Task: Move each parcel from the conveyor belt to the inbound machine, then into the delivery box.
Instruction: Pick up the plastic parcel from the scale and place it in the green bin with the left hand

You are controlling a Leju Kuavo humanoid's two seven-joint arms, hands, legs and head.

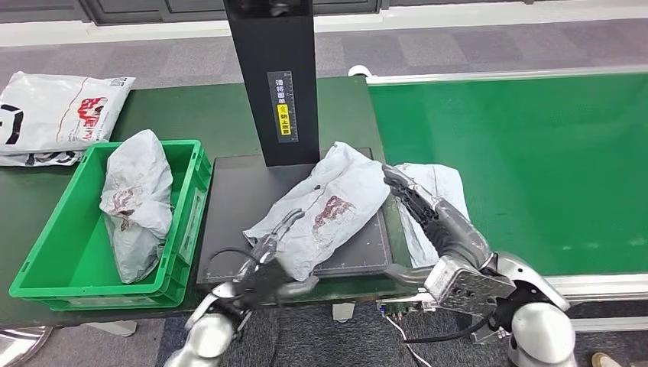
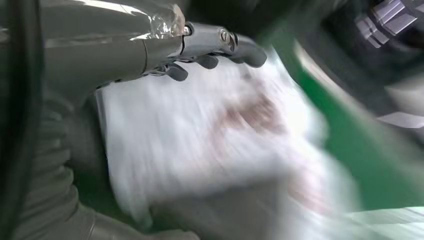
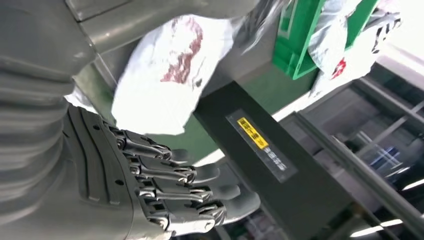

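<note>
A crumpled grey-white parcel (image 1: 328, 206) with red print lies on the black platform (image 1: 237, 222) of the inbound machine, in front of its black post (image 1: 279, 76). My left hand (image 1: 264, 271) is open over the parcel's near left corner, not gripping it. The left wrist view is blurred, with the fingers (image 2: 200, 45) held out straight over the parcel (image 2: 200, 140). My right hand (image 1: 439, 222) lies open beside the parcel's right edge, fingers straight and holding nothing. From the right wrist I see that hand (image 3: 165, 185), the parcel (image 3: 165, 75) and the post (image 3: 270, 155).
A green delivery box (image 1: 53, 245) stands left of the platform with one grey parcel (image 1: 137, 199) inside. Another white parcel (image 1: 439, 183) lies under my right hand at the edge of the green conveyor belt (image 1: 535, 168). A large white bag (image 1: 53, 115) lies at far left.
</note>
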